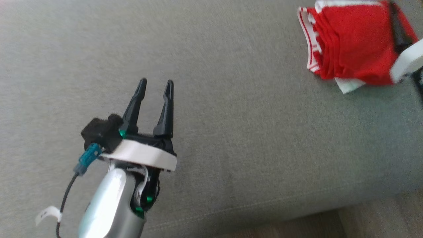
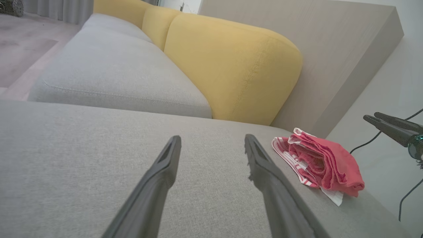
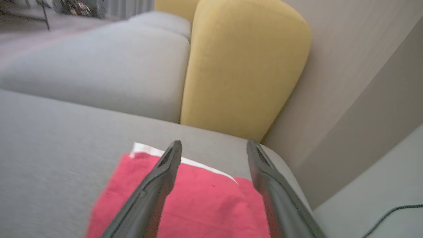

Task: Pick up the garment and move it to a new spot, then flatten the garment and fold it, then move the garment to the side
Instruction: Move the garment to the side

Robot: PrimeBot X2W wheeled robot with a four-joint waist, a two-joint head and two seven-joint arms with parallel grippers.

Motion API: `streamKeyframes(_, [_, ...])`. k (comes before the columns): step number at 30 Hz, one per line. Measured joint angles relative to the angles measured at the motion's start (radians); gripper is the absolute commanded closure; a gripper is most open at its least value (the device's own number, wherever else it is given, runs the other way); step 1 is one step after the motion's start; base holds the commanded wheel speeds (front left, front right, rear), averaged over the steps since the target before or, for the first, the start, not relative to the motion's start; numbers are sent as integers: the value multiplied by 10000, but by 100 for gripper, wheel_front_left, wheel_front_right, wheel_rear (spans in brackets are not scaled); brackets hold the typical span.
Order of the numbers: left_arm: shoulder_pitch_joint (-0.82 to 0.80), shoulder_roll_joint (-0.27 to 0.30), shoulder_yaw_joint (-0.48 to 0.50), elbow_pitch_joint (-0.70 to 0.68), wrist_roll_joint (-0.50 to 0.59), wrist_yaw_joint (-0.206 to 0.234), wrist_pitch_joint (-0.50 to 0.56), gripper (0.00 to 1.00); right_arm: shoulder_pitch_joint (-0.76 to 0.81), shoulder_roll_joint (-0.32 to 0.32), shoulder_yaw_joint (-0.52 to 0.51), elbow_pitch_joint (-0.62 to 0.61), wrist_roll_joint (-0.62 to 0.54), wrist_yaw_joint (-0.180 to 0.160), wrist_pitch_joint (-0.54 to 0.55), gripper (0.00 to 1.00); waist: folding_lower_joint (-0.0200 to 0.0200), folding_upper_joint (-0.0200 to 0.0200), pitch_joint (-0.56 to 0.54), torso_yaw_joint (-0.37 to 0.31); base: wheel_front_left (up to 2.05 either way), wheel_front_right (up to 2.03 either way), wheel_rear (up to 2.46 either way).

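The garment (image 1: pixel 353 43) is a red piece with white and red-striped trim, folded into a thick bundle. It lies on the grey sofa cushion (image 1: pixel 231 132) near the cushion's far right corner. My right gripper (image 3: pixel 214 145) hovers just over the garment (image 3: pixel 205 205), open, with nothing between its fingers. In the head view one of its dark fingers (image 1: pixel 398 29) crosses the garment's right edge. My left gripper (image 1: pixel 156 82) stands open over bare cushion, well to the left of the garment (image 2: pixel 324 162) and holding nothing.
Yellow back cushions (image 2: pixel 231 66) rise behind the seat, with a beige wood panel (image 2: pixel 330 49) to their right. A second grey seat cushion (image 2: pixel 115 72) lies farther along. The cushion's front edge drops to wooden floor (image 1: pixel 380 218). A black cable (image 2: pixel 406 195) hangs at the right.
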State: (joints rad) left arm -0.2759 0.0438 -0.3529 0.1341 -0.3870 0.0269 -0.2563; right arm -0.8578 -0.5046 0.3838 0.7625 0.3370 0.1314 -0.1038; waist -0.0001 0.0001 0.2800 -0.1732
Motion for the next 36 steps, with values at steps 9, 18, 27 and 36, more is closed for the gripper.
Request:
streamKeyframes(9, [1225,-2,174,-63,-201,192,0,0,3487,1365,-1425,-2500,453,0,-1183,0,-1,0,-1426,864,0,0,0])
streamKeyframes(18, [2434,21,529,140,-190,372,2,0,6577,3133,-3168,-4307,-686,0,-1432,0,-1,0,-2372,1745,0,0,0])
streamKeyframes(27, [2920,33,752,288,-12,374,2,0,8090,4132,-3659,-5559,-2044,0,-1442,0,-1,0,-2773,2096,0,0,0])
streamKeyframes(36, [2923,33,884,-54,247,255,2,0,8109,4343,-3753,-5760,-2343,0,-1442,0,-1,0,-2798,2047,0,0,0])
